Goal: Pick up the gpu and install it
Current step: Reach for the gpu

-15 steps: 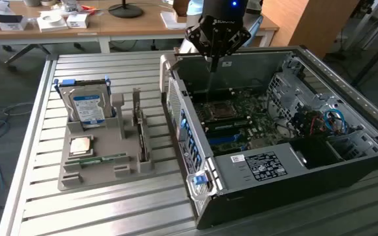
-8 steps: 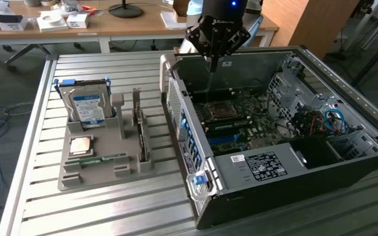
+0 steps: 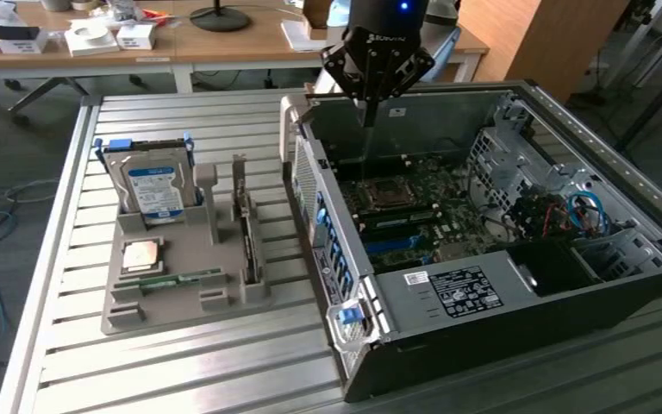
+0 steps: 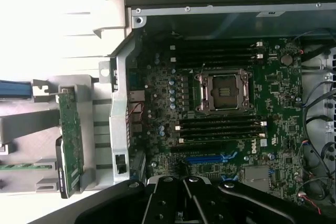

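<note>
gpu [image 3: 246,233]: upright in the grey holder [image 3: 135,312] on the counter, untouched.
tool [image 3: 368,121]: pinched shut, empty, above the open computer case [image 3: 423,99].
step: pick-up not begun; probably needs spread fingers at the card.

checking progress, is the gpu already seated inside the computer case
No, the gpu stands on edge in the gray holder beside the open computer case, not inside it.

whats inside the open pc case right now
A motherboard with a cpu socket, dark memory slots and a blue slot, plus a labelled power supply and cables. The board under the power supply is hidden. The gpu stands outside, in the grey holder.
</note>
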Tool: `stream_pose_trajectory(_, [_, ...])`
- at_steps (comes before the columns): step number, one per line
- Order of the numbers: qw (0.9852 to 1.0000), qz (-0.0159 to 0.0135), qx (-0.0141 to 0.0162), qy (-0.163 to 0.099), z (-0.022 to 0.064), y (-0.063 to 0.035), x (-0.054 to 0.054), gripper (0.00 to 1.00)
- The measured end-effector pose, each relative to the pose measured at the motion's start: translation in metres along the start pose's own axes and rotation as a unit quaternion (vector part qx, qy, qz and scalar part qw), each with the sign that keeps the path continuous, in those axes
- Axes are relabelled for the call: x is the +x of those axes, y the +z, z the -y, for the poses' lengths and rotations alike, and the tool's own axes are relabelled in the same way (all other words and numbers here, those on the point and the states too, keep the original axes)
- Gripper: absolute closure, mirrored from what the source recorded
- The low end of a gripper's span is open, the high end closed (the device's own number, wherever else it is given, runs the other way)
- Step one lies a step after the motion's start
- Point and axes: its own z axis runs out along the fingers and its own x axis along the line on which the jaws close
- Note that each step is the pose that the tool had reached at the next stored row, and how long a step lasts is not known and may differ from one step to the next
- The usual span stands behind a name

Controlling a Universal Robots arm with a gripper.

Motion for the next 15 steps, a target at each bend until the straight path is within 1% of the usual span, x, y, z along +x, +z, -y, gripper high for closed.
stream_pose_trajectory(15, [1.0000, 0.0000, 0.0000, 0.000, 0.0016, -0.0006, 0.022, 0.89])
